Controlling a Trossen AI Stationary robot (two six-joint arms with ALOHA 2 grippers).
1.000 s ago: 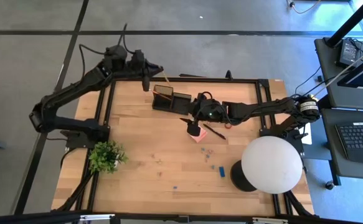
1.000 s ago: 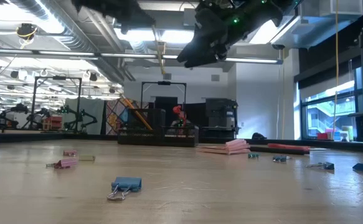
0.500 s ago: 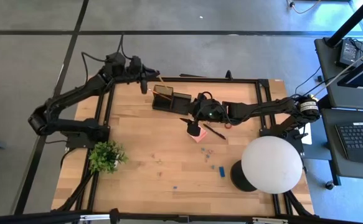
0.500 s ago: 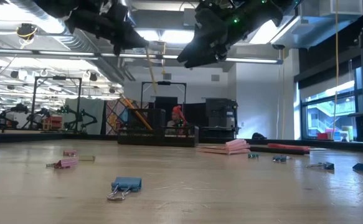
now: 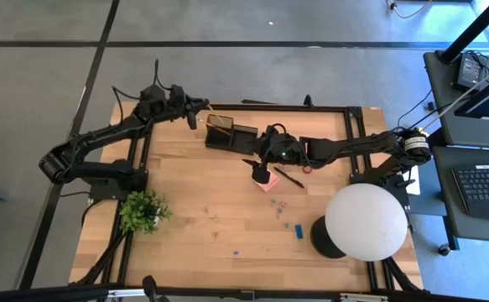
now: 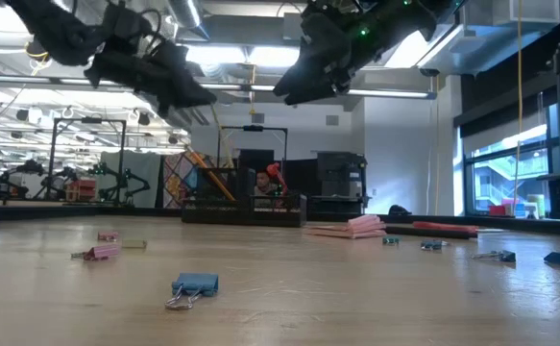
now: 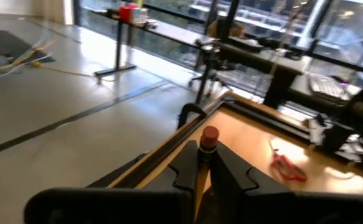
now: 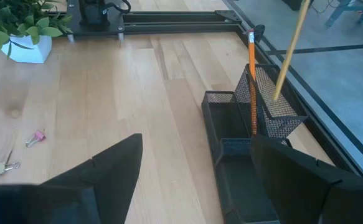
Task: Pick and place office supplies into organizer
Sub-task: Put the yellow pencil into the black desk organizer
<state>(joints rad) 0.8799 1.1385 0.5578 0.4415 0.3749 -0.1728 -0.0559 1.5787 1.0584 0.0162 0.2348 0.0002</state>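
Pencil (image 7: 204,155) pinched in left claw (image 5: 195,111) — just beside organizer (image 5: 231,132), right claw (image 5: 261,172) wide above sticky-note pad (image 5: 268,183)

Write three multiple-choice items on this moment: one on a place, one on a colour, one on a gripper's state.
1. Where does the thin orange pencil stand?
A. in the tall cup of the black mesh organizer
B. flat on the table
C. in the plant pot

2. What colour is the eraser tip of the yellow wooden pencil held in the left gripper?
A. blue
B. red
C. white

3. How is the right gripper?
A. shut on scissors
B. shut, empty
C. open, empty

Answers: A, the right wrist view shows it upright in the cup; B, the left wrist view shows a red tip past the fingers; C, its fingers stand wide apart with nothing between.
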